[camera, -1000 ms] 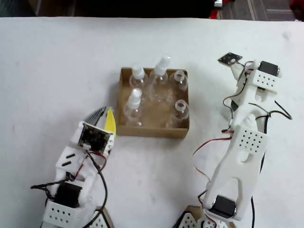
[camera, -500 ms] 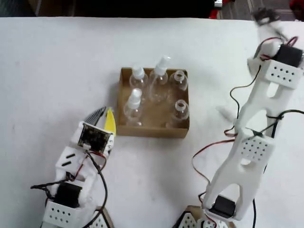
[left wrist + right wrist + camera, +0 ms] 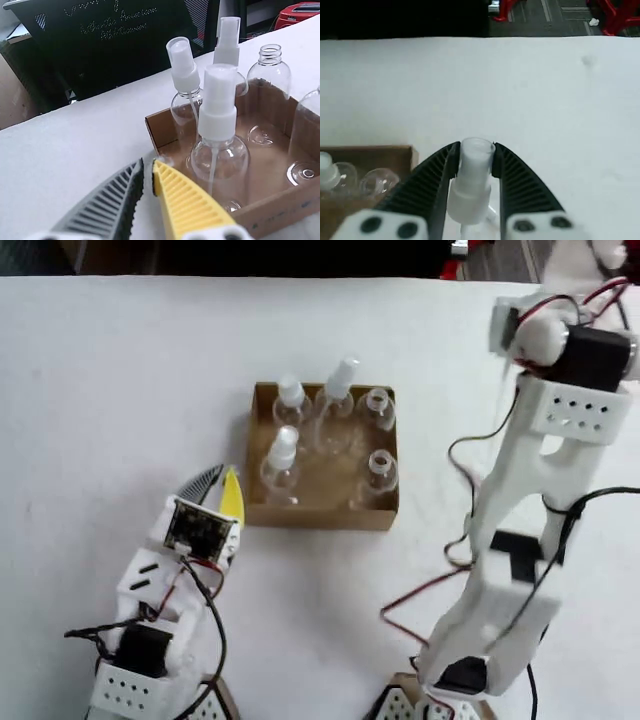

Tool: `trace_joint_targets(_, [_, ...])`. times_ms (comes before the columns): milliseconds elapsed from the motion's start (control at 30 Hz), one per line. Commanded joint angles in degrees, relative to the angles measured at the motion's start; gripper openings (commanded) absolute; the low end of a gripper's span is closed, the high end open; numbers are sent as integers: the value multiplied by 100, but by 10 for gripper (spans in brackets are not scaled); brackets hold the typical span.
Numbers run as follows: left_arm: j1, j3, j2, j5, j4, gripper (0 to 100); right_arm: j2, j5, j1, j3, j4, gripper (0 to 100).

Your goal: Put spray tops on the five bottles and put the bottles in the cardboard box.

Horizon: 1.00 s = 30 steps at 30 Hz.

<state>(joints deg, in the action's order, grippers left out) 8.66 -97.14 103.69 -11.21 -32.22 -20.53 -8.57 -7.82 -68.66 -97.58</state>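
Observation:
The cardboard box [image 3: 322, 515] sits mid-table holding five clear bottles. Three carry white spray tops [image 3: 290, 393] [image 3: 346, 371] [image 3: 284, 441]; two stand open-necked [image 3: 377, 402] [image 3: 381, 466]. In the left wrist view the capped bottles [image 3: 217, 115] [image 3: 182, 65] stand in front of an open-necked bottle [image 3: 270, 65]. My left gripper [image 3: 222, 484] rests shut and empty just beside the box's near left corner, its grey and yellow fingertips [image 3: 147, 167] together. My right arm [image 3: 560, 410] is raised at the table's right. My right gripper [image 3: 474, 147] is shut on a white spray top [image 3: 471, 182], above bare table beside the box.
White tabletop surrounds the box on all sides. The box corner [image 3: 370, 152], a white spray top and an open bottle show at the edge of the right wrist view. Dark floor and red objects lie beyond the table's far edge. Red and black cables [image 3: 440, 580] trail by the right arm's base.
My right arm has lifted off the table at the right and swung up toward the far right corner. The left arm and the bottles have not moved.

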Motion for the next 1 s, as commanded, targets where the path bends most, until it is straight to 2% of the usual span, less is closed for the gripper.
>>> trace_joint_targets(0, [40, 18, 101, -70, 114, 35, 1692, 62, 681, 2048, -127, 15])
trace_joint_targets(133, [57, 18, 101, -70, 114, 35, 2809, 53, 1103, 3437, 391, 16])
trace_joint_targets(433, [57, 18, 101, -70, 105, 35, 4189, 53, 1138, 5600, 2993, 16])
trace_joint_targets(533, [66, 18, 101, -70, 105, 35, 4382, 97, 1156, 6286, 4154, 16])
trace_joint_targets(733, [66, 18, 101, -70, 132, 35, 4505, 97, 1631, 7727, 6580, 16])
trace_joint_targets(967, [48, 18, 101, -70, 141, 35, 4462, 97, 1763, 9196, 10545, 16])
